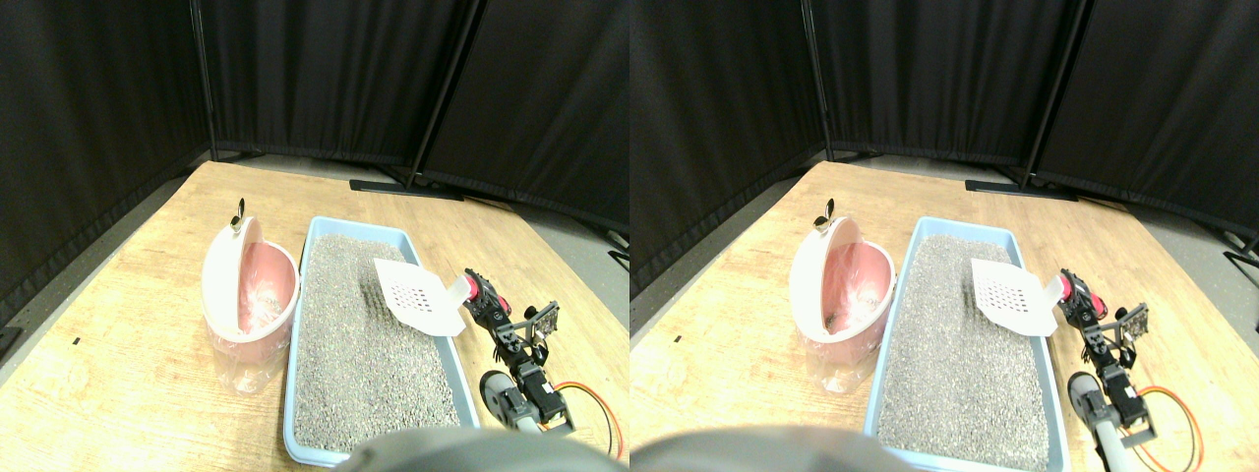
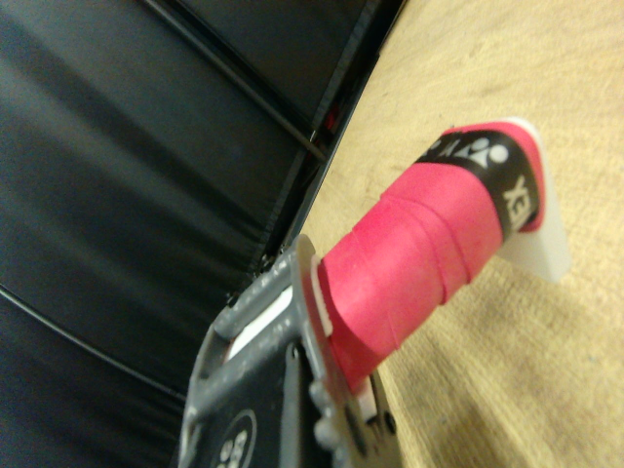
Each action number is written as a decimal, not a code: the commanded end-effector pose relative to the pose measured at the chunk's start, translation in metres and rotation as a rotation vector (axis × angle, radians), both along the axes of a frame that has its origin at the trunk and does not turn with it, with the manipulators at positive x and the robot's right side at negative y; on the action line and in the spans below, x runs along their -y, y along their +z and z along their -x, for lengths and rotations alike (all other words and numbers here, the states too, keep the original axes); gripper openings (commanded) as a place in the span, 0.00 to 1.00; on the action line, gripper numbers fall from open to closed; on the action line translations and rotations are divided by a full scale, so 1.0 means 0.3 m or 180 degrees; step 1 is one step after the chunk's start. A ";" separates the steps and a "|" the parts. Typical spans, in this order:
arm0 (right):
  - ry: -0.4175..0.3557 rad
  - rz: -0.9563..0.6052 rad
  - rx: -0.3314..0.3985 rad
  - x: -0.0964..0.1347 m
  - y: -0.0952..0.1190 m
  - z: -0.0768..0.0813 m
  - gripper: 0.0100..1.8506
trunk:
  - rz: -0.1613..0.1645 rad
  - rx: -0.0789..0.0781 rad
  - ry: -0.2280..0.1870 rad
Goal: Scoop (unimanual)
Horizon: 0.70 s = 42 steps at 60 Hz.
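the hand point(image 1: 476, 291) at centre right seems clamped on the scoop point(image 1: 421, 295) by its pink wrapped handle. the scoop's long axis runs up-left from the hand, its slotted blade over the tray's point(image 1: 295, 433) right rim. open litter point(image 1: 359, 344) lies left and below; the pink bin point(image 1: 251, 295) touches the tray's left side.

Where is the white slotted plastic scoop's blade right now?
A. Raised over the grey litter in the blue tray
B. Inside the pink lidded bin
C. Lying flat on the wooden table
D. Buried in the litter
A: the white slotted plastic scoop hangs tilted above the grey litter in the blue tray.
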<state>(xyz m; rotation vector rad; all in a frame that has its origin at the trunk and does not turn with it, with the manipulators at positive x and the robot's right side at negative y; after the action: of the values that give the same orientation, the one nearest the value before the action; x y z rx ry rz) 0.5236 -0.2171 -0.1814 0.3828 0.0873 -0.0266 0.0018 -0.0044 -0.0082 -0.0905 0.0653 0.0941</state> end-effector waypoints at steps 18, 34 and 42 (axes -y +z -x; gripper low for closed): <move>-0.0127 -0.0230 0.0065 -0.031 -0.096 0.032 0.02 | 0.0041 0.0038 0.0013; -0.0260 -0.0149 -0.0094 -0.012 -0.155 0.039 0.02 | 0.0052 0.0021 0.0039; -0.0195 -0.0100 -0.0164 -0.004 -0.170 0.038 0.02 | 0.0060 0.0020 0.0047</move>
<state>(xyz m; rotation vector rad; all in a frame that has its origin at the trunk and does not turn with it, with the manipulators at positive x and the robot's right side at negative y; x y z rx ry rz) 0.5181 -0.2110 -0.2072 0.4202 0.0607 -0.0629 -0.0013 -0.0018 -0.0044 -0.1144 0.0509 0.1004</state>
